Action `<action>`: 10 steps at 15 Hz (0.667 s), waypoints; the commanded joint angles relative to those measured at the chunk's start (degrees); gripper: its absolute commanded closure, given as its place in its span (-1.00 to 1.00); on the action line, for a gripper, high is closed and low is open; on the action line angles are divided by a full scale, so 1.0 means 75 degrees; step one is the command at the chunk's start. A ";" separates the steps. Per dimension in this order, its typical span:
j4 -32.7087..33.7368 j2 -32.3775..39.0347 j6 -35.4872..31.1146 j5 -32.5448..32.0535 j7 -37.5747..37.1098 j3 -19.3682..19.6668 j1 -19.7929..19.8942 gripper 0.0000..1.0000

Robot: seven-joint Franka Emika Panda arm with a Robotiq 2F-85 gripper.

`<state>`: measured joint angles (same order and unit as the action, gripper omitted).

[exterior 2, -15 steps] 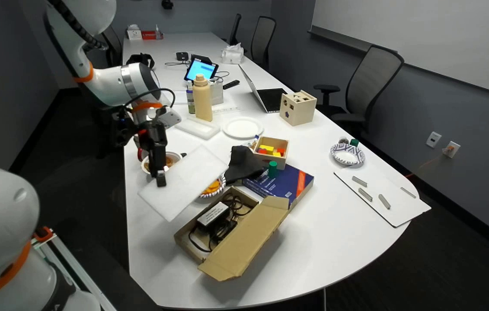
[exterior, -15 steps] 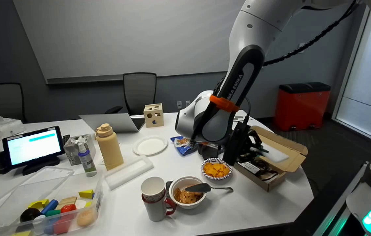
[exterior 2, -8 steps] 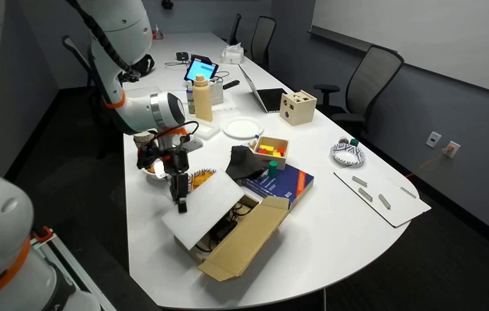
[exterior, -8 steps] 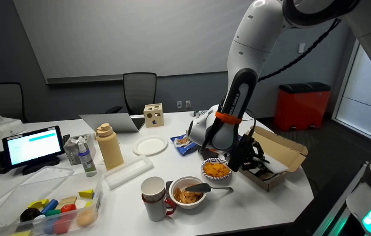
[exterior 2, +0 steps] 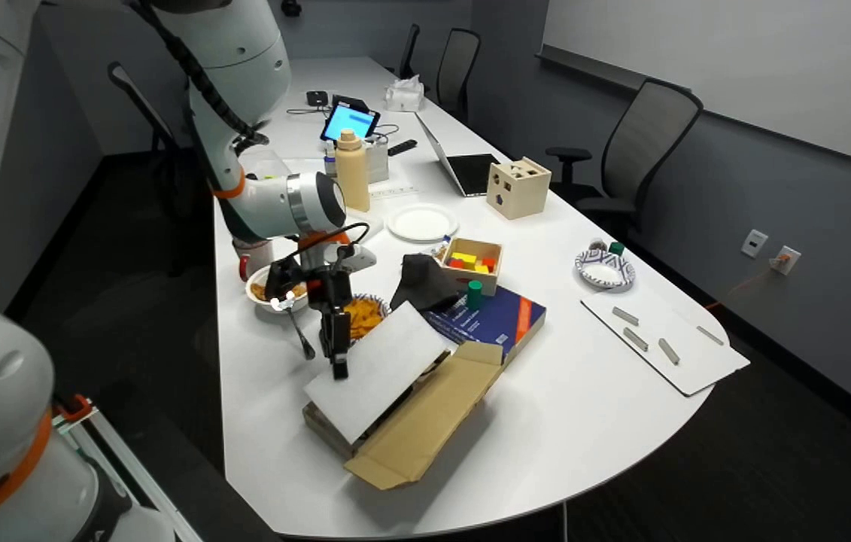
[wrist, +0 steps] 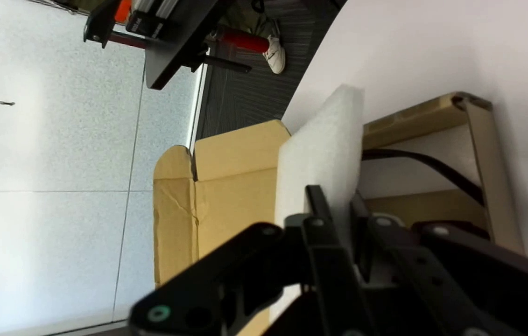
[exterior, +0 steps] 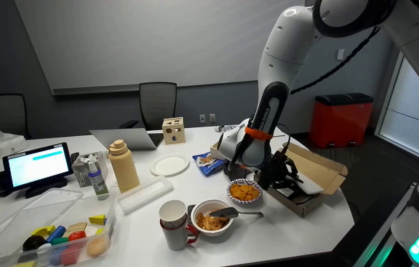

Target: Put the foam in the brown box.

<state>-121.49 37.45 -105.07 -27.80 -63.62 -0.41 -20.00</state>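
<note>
The foam is a flat white sheet (exterior 2: 384,369), tilted over the brown box (exterior 2: 429,418) and covering most of its opening in that exterior view. My gripper (exterior 2: 338,365) is shut on the foam near one edge. In the wrist view, the foam (wrist: 322,149) stands between the two fingertips of the gripper (wrist: 335,198). The box's open lid (wrist: 233,205) is on one side of it and the box inside, with a black cable, on the other. In an exterior view, the foam's end (exterior: 310,184) shows in front of the raised lid of the box (exterior: 315,167).
A bowl of orange chips (exterior: 244,192) stands close beside the box and gripper. A white bowl with a spatula (exterior: 212,218) and stacked cups (exterior: 176,226) are nearby. A blue flat box (exterior 2: 489,324), a black cloth (exterior 2: 423,284) and a block tray (exterior 2: 472,263) lie beyond the box.
My gripper has lowered the foam toward the box opening. The foam now hides most of the black adapter and cables inside.
</note>
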 commanded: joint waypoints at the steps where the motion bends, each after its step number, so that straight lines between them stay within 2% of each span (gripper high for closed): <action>1: 0.0322 0.0293 -0.0230 -0.0101 0.0127 -0.0020 0.0043 0.94; 6: 0.0534 0.0422 -0.0261 -0.0063 0.0352 -0.0009 0.0025 0.94; 7: 0.0508 0.0387 -0.0319 -0.0063 0.0450 -0.0020 0.0051 0.32; 10: 0.0389 0.0235 -0.0287 -0.0032 0.0650 -0.0047 0.0017 -0.05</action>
<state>-118.11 40.20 -107.09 -27.80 -60.69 -0.45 -20.05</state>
